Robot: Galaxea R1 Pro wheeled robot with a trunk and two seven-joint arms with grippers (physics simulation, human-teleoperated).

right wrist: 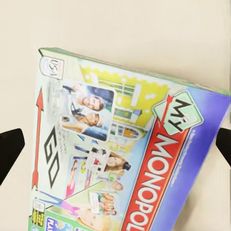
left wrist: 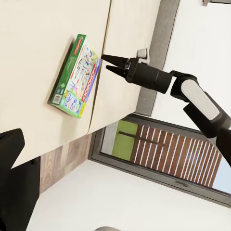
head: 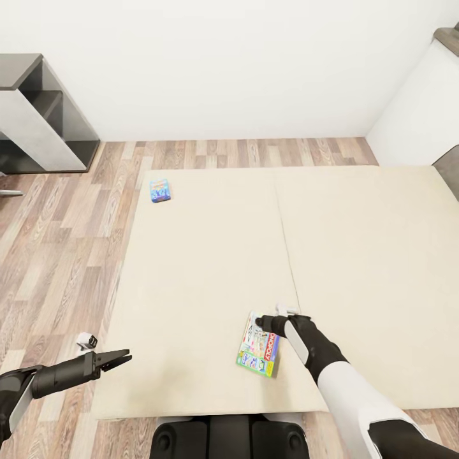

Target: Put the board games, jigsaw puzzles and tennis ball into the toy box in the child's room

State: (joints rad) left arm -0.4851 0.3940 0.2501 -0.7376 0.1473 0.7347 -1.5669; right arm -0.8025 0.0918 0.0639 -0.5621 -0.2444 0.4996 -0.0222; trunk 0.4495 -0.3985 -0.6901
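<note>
Head view: blue game [head: 160,190]; wrist: Monopoly [right wrist: 115,159]

White wall [head: 229,64] runs across twelve o'clock, wood-plank floor [head: 57,255] below it and at nine. A grey-white shelf unit [head: 38,121] stands at ten. At two, perhaps a white cabinet [head: 424,108].

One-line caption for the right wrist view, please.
Open right gripper poised over the Monopoly board game lying flat on the beige bed.
</note>
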